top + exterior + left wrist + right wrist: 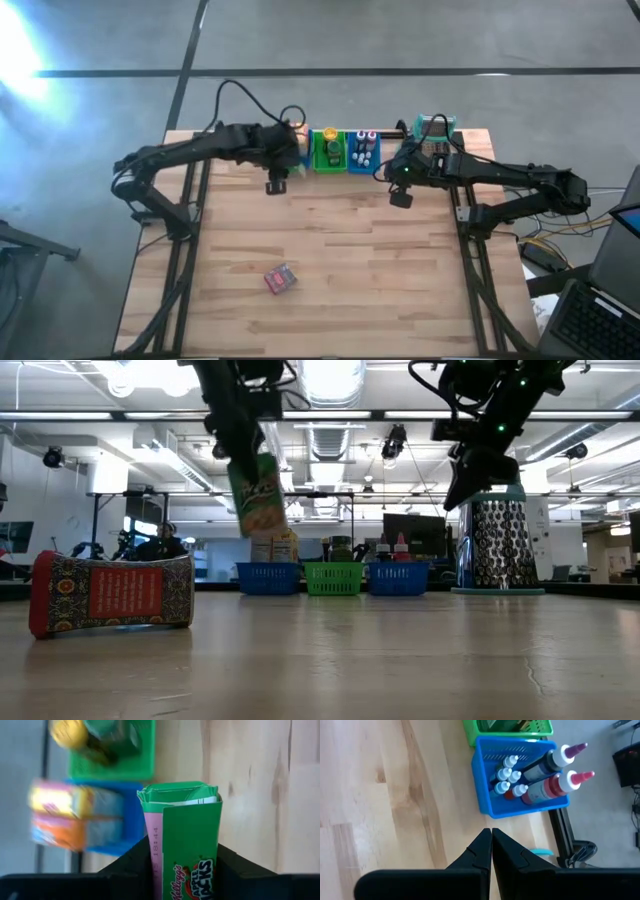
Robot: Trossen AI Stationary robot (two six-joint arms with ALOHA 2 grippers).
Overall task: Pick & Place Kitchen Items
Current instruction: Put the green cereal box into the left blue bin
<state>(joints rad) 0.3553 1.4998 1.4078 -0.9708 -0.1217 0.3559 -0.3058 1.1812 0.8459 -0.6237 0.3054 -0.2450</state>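
Left gripper (182, 870) clamps our green Apple Jacks packet (258, 493), aloft near the left blue bin (127, 827) | we judge: keep it upright, lower squarely | right gripper (491, 851) pinched shut, empty, beside the grater (498, 545)

Metal grater (498, 546) on teal base, blue bin (490, 800), green bin (318, 160)

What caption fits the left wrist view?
Left gripper shut on green cereal box, blue bin beyond.
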